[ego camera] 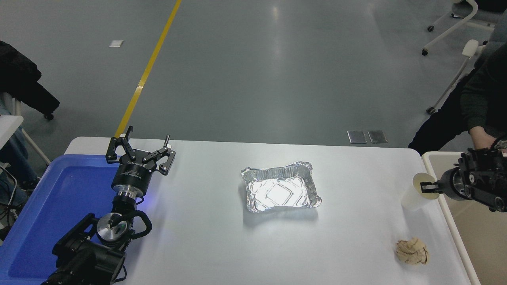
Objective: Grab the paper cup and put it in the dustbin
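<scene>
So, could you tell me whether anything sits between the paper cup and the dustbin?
Nothing visible does. The right pincer grips the paper cup at its rim, beside the dustbin; only the bin's near rim remains to clear.
</scene>
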